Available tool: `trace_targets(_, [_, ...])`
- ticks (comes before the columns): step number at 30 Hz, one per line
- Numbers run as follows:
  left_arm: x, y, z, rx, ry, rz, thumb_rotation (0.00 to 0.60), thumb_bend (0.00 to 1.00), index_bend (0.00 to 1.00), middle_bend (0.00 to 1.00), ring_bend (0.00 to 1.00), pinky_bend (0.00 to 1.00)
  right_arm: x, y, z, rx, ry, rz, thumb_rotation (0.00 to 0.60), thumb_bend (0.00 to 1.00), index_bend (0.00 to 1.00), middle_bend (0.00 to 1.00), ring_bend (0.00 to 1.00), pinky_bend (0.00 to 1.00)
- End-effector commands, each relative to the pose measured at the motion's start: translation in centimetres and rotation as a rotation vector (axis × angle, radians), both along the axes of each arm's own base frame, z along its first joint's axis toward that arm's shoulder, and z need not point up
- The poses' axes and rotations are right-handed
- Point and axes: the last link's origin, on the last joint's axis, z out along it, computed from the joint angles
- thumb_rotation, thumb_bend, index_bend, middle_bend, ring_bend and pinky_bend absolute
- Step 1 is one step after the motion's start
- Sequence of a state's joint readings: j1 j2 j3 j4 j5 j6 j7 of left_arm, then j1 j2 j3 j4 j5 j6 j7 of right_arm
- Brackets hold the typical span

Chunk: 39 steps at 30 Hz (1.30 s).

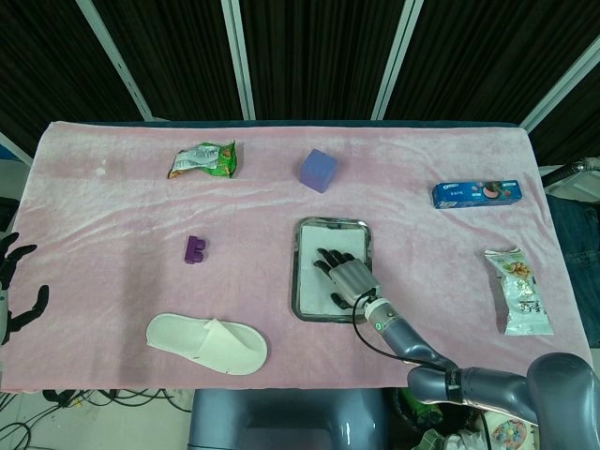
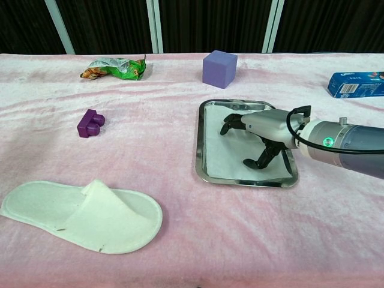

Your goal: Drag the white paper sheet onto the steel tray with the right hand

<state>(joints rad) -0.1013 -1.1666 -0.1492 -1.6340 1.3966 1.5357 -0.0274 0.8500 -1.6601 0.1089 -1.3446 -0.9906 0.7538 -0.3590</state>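
Observation:
The white paper sheet (image 1: 312, 272) (image 2: 225, 153) lies inside the steel tray (image 1: 298, 267) (image 2: 198, 144) near the middle of the pink cloth. My right hand (image 1: 346, 277) (image 2: 259, 128) rests palm down on the sheet, its dark fingertips (image 2: 227, 127) pressing the paper near the tray's far end, thumb touching lower down. It grips nothing. My left hand (image 1: 11, 286) shows at the far left edge of the head view, off the table, fingers apart and empty.
A white slipper (image 1: 206, 343) (image 2: 84, 214) lies front left. A purple toy block (image 1: 195, 248) (image 2: 90, 123), a purple cube (image 1: 319, 170) (image 2: 219, 68), a green snack bag (image 1: 203, 159) (image 2: 114, 66), a blue cookie box (image 1: 476, 193) (image 2: 356, 84) and a pale snack packet (image 1: 518, 291) lie around.

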Motion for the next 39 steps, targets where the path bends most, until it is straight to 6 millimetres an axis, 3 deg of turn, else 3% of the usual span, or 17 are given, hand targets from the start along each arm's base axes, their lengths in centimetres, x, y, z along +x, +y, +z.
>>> trace_targets(1, [0.0,0.0,0.0,0.001,-0.001,0.000,0.600,0.40,0.22,0.07,0.01,0.05,0.3,0.0,-0.2,-0.011,-0.006,-0.009,0.600,0.29,0.17,0.00,0.07,0.18])
trace_targets(20, [0.0,0.1,0.0,0.002,0.001,0.000,0.600,0.40,0.22,0.07,0.01,0.05,0.9,-0.2,0.6,-0.046,-0.030,-0.007,0.600,0.29,0.17,0.00,0.07,0.18])
trace_targets(25, [-0.1,0.1,0.1,0.004,0.002,-0.001,0.600,0.40,0.22,0.07,0.01,0.05,0.6,-0.7,3.3,-0.121,-0.050,0.001,0.600,0.29,0.17,0.00,0.07,0.18])
trace_targets(30, [0.0,0.1,0.1,0.003,0.003,-0.005,0.600,0.40,0.22,0.07,0.01,0.05,-1.1,-0.8,6.7,-0.191,-0.038,-0.003,0.600,0.29,0.17,0.00,0.07,0.18])
trace_targets(34, [0.1,0.0,0.1,0.007,0.008,-0.012,0.600,0.40,0.22,0.07,0.01,0.05,-4.3,0.1,10.8,-0.281,-0.019,-0.046,0.600,0.29,0.17,0.00,0.07,0.18])
trace_targets(36, [0.2,-0.1,0.1,0.011,0.014,-0.021,0.600,0.40,0.22,0.07,0.01,0.05,-7.1,1.5,13.6,-0.357,-0.007,-0.088,0.600,0.27,0.17,0.00,0.07,0.18])
trace_targets(39, [0.1,-0.1,0.3,0.020,0.025,-0.025,0.600,0.40,0.22,0.07,0.01,0.05,-9.7,3.7,16.2,-0.437,-0.003,-0.106,0.600,0.26,0.17,0.00,0.07,0.18])
